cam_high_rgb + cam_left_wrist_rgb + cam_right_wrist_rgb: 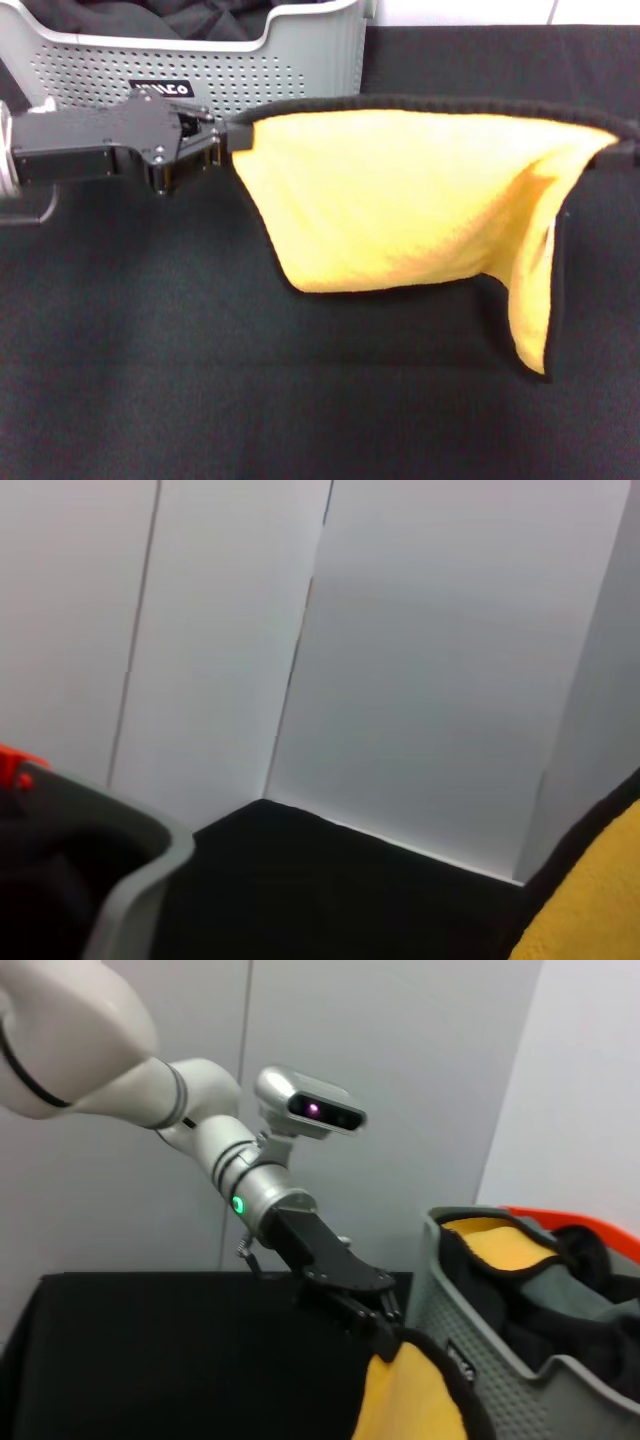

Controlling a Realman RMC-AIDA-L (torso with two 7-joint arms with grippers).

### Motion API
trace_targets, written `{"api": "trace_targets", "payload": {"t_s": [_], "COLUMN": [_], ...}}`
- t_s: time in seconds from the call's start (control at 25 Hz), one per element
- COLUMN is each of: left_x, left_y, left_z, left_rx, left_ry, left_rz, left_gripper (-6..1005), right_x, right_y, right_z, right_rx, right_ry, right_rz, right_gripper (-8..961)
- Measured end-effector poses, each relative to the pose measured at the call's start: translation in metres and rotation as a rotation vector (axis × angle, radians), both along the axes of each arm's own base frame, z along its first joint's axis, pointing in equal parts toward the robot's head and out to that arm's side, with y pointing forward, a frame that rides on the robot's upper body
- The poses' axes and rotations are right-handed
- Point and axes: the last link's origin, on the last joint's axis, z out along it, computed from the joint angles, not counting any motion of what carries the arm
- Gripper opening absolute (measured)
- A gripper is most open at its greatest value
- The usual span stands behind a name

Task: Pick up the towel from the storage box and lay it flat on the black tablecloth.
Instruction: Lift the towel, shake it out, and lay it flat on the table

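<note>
While the light grey perforated plastic storage box [200, 60] sits at the back left with dark garments [150, 18] heaped inside, the left gripper [215, 135] pinches one top corner of the soft yellow-orange plush towel with black edging [400, 200] just in front of it, fingers clamped on the hem. The cloth hangs stretched above the large plain black tablecloth [200, 400] — out of the box, not yet laid down. Further right, its lower edge sags and one flap droops in a fold. At the far right edge, the right gripper [625, 152] is barely in view; its fingers cannot be made out, though the taut top hem suggests it holds that corner. The risk now is a crumpled landing — the drooping fold could tuck under if lowered unevenly, or a thin corner pinch could slip.
</note>
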Motion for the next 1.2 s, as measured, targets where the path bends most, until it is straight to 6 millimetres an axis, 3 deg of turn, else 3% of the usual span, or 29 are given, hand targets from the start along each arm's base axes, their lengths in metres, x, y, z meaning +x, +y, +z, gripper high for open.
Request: {"api": "trace_targets", "payload": {"t_s": [0.2, 0.48, 0.68, 0.84, 1.2], "left_x": [-0.003, -0.01, -0.015, -0.014, -0.016], "left_y": [-0.003, -0.017, -0.023, -0.031, -0.05], "left_z": [-0.004, 0.015, 0.01, 0.004, 0.014], "left_rx": [-0.07, -0.169, -0.216, -0.289, -0.366], "left_ry": [-0.059, -0.191, -0.183, -0.182, -0.25], "left_rz": [-0.033, -0.185, -0.152, -0.154, -0.167], "left_gripper": [16, 16, 16, 16, 16], "right_x": [-0.003, -0.003, -0.005, -0.008, -0.014], "right_y": [-0.002, 0.0, 0.004, 0.001, -0.02], "right_z": [-0.011, -0.024, -0.031, -0.031, -0.025], "right_rx": [-0.062, -0.118, -0.146, -0.151, -0.243], "right_ry": [-0.004, -0.002, 0.005, 0.001, 0.038], "right_rz": [0.002, 0.005, 0.021, 0.035, 0.082], "right_gripper": [6, 6, 6, 7, 7]}}
